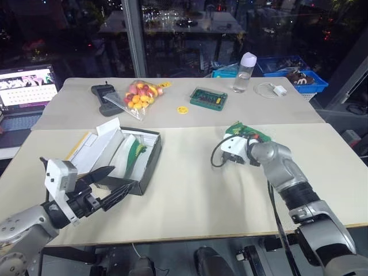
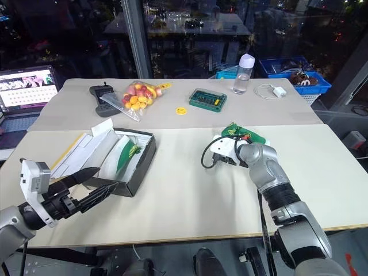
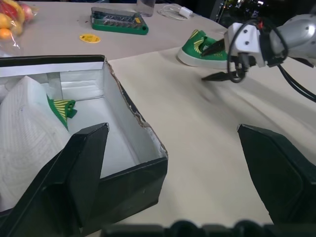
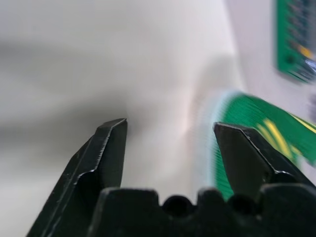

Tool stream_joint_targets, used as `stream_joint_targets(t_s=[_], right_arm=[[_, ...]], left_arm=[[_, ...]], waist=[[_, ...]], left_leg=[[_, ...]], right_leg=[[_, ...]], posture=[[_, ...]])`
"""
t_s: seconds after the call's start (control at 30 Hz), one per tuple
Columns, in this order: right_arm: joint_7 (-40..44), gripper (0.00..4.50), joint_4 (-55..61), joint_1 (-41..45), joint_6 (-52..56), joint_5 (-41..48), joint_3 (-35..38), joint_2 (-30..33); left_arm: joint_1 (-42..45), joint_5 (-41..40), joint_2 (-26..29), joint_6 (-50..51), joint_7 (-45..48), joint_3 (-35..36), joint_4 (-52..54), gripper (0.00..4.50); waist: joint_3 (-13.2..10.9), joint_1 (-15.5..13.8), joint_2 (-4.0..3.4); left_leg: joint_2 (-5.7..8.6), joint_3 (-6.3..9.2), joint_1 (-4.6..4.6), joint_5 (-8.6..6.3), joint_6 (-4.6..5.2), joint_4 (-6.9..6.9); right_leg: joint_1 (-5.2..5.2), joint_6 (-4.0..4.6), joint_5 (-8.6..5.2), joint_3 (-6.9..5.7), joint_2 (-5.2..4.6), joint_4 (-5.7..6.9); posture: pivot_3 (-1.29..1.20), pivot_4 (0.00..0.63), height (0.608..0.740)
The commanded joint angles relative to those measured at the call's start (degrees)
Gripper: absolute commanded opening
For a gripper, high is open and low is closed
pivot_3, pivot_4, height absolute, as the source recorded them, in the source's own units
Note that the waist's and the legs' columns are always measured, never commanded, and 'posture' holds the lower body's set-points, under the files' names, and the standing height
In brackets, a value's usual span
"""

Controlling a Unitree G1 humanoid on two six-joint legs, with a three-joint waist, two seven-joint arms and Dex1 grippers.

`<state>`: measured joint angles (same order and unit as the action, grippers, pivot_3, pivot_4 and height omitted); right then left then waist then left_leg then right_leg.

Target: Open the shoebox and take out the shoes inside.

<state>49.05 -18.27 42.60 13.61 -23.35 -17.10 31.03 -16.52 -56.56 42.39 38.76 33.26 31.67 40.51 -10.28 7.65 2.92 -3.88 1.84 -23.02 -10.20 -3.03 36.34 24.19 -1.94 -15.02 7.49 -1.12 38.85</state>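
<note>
With one shoe (image 3: 200, 49) set out on the counter (image 1: 190, 190) well right of the open shoebox (image 1: 141, 167), both the right gripper (image 4: 168, 148) beside it and the left gripper (image 1: 109, 187) at the shoebox stand with jaws released, and the second shoe (image 1: 133, 154), inside among tissue, looks light and soft, best pinched by its sole edge.

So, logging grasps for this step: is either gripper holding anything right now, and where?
Nothing held: right gripper open beside the shoe; left gripper open at the shoebox.

head pair: high, forward-down over table (image 1: 190, 190) | wrists: low, close | shared: set-out shoe
</note>
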Motion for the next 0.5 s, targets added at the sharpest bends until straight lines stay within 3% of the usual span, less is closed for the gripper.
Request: stream_joint_targets(t_s=[0.03,0.27,0.5], right_arm=[[10.26,3.49,10.17,4.67,2.92,10.60,4.24,0.69],[15.97,3.49,10.46,21.05,-0.87,23.26,5.04,-7.63],[15.29,3.49,-2.94,29.34,-23.43,15.80,-8.47,-19.53]], left_arm=[[0.35,-0.80,0.09,-0.82,-0.32,1.12,1.28,4.50],[-1.67,-1.62,-0.05,-0.52,-0.89,3.55,1.77,4.50],[-3.12,-3.58,-0.03,-0.24,-1.86,5.41,2.37,4.50]], waist=[[-0.11,-0.11,-0.09],[-0.55,-0.09,-0.49],[-0.55,-0.48,-0.49]], left_leg=[[0.00,0.00,-0.04,0.00,0.00,-0.01],[-0.04,0.05,-0.19,0.00,0.00,-0.11],[-0.05,0.11,-0.34,0.00,0.00,-0.29]], right_leg=[[0.05,-0.01,0.00,0.00,0.00,0.00],[0.20,-0.28,0.16,-0.13,0.00,-0.02],[0.24,-0.21,0.08,-0.25,-0.01,-0.25]], posture=[[0.00,0.150,0.712],[0.00,0.150,0.712],[0.00,0.150,0.712]])
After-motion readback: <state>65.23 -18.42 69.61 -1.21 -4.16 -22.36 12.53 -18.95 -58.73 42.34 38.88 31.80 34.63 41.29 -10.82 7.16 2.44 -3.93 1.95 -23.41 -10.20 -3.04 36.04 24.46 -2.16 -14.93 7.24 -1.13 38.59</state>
